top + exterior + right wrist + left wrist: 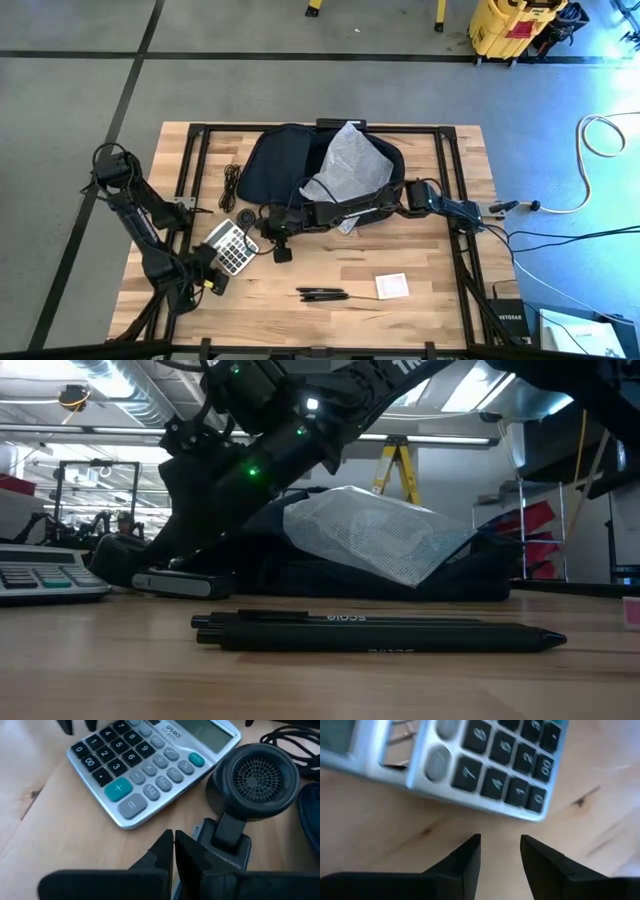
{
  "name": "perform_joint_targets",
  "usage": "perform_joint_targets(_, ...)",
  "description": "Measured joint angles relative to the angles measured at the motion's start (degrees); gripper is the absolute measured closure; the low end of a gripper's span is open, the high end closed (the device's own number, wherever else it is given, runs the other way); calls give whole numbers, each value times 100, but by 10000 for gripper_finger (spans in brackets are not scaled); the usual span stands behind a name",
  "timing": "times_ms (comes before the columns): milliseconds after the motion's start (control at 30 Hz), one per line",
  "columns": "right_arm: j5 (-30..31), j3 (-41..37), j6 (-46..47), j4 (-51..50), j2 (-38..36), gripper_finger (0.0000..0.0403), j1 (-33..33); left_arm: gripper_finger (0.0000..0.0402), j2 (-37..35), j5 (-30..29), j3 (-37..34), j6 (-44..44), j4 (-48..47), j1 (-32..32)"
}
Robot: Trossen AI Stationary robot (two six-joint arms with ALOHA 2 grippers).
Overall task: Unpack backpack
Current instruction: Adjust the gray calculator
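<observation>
The dark backpack lies at the far middle of the table, with a crinkly clear plastic bag resting on top of it. My right gripper reaches across from the right and is shut, low over the wood. It is between a silver calculator and a black round grilled device whose stem stands on a grey base. My left gripper is open just above the table at the calculator's near-left side, with nothing between its fingers. My right gripper's shut fingers stand right beside the grey base's edge. I cannot tell whether they touch it.
Two black pens and a white card lie on the near middle of the table. A coiled black cable lies left of the backpack. In the low view the pens lie in front of the backpack.
</observation>
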Motion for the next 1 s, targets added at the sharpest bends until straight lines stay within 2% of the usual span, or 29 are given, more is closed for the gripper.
perform_joint_targets(267, 78, 0, -11, 3, -1, 403, 30, 278, 4, 346, -22, 821, -264, 340)
perform_joint_targets(400, 101, 0, -123, 2, -19, 403, 157, 280, 4, 262, 303, 1251, -308, 246)
perform_joint_targets(467, 97, 0, -178, -23, -48, 403, 236, 285, 4, 216, 563, 1397, -607, 117)
perform_joint_targets(633, -59, -2, 229, -249, -82, 394, 295, 295, -118, -432, 1415, 1273, -1907, -232)
perform_joint_targets(733, -126, -4, 307, -382, -82, 368, 283, 294, -299, -350, 1826, 1146, -3174, -270)
perform_joint_targets(833, -104, -4, 447, -439, -82, 327, 285, 281, -595, -222, 1904, 1115, -4108, -181)
perform_joint_targets(1000, -62, -7, 479, -446, -141, 257, 327, 229, -1357, -127, 1395, 1221, -4646, 100)
